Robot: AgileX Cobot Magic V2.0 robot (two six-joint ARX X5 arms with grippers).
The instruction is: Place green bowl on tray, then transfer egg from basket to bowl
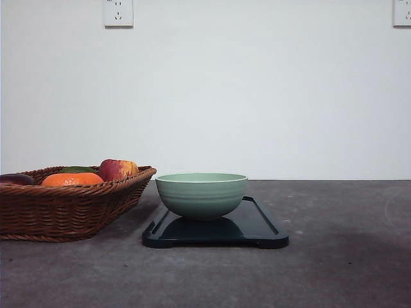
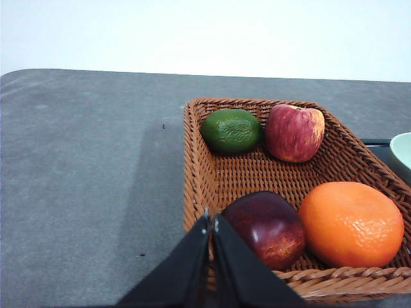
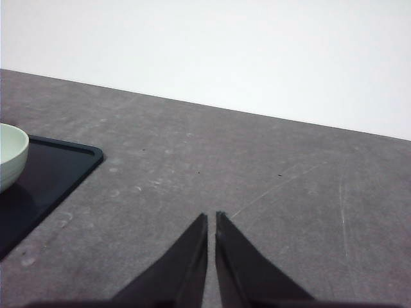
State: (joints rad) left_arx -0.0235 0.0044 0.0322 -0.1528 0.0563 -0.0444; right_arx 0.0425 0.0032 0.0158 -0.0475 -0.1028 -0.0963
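Pincer tips on the left arm (image 2: 211, 221) are pressed together, empty, hovering just over the near rim of the wide brown woven wicker basket (image 2: 212, 173), probably staged there for the fruit inside. No egg is visible among the green lime (image 2: 231, 130), red apple (image 2: 295, 131), dark plum (image 2: 270, 228) and orange (image 2: 350, 223). Nearby, the pale sage-green ridged bowl (image 1: 201, 194) already sits on the flat black rectangular tray (image 1: 257, 224), so step one looks done. Over bare grey worktop (image 3: 257, 167), the right pincer (image 3: 211, 221) is likewise clenched on nothing, parked clear of the tray.

Woven wicker basket (image 1: 64, 205); glossy tray (image 1: 257, 224); matt table (image 1: 334, 256).
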